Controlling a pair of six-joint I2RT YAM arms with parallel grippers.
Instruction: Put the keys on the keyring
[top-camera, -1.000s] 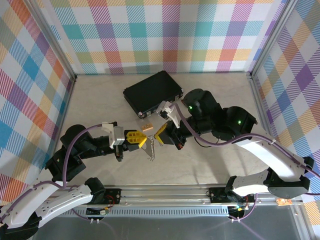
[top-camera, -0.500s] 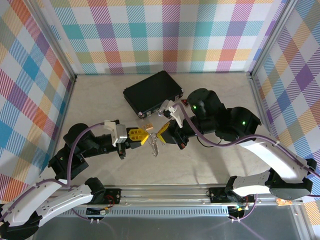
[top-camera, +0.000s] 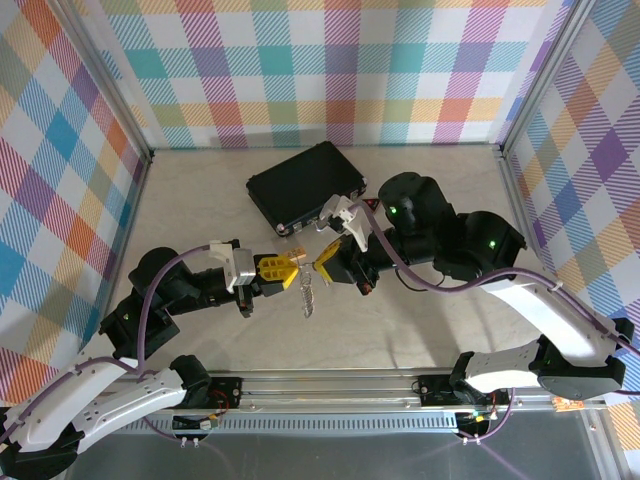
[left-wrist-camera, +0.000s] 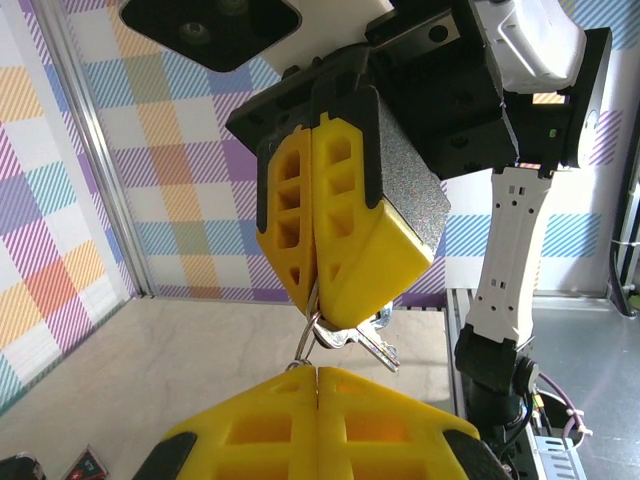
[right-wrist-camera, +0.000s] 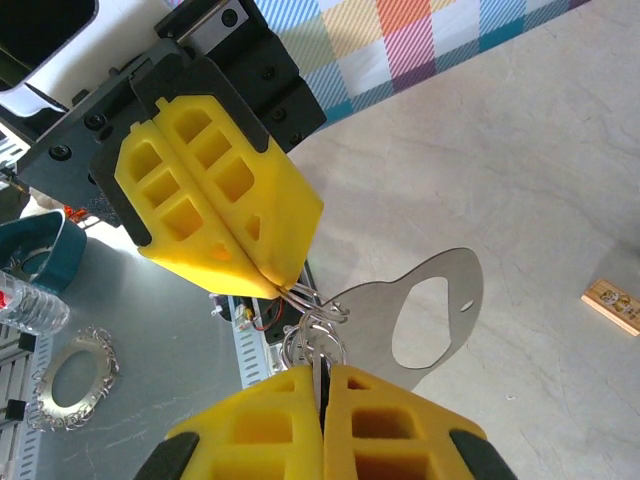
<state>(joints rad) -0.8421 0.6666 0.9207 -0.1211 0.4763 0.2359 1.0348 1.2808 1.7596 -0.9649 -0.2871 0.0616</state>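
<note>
Over the table's middle my two grippers meet tip to tip. The left gripper (top-camera: 292, 272) (left-wrist-camera: 320, 372) is shut on the thin wire loops of the keyring (right-wrist-camera: 370, 320), whose flat silvery plate with an oval hole hangs beside them. Facing it, the right gripper (top-camera: 316, 268) (right-wrist-camera: 322, 372) is shut on the heads of the keys (left-wrist-camera: 370, 345), small silver ones that dangle below the yellow fingertips (top-camera: 307, 292). The wire loops run between both sets of yellow fingers, clear of the table. In the right wrist view the left gripper (right-wrist-camera: 283, 285) pinches the loops at its tip.
A black case (top-camera: 305, 185) lies behind the grippers at the back centre. A small tan wooden block (top-camera: 296, 250) (right-wrist-camera: 612, 305) sits on the table just behind the fingertips. Checked walls close in the left, back and right sides. The metal rail runs along the near edge.
Both grippers have shifted a little toward the back, still shut. The hanging keys moved with them, slightly right and back.
</note>
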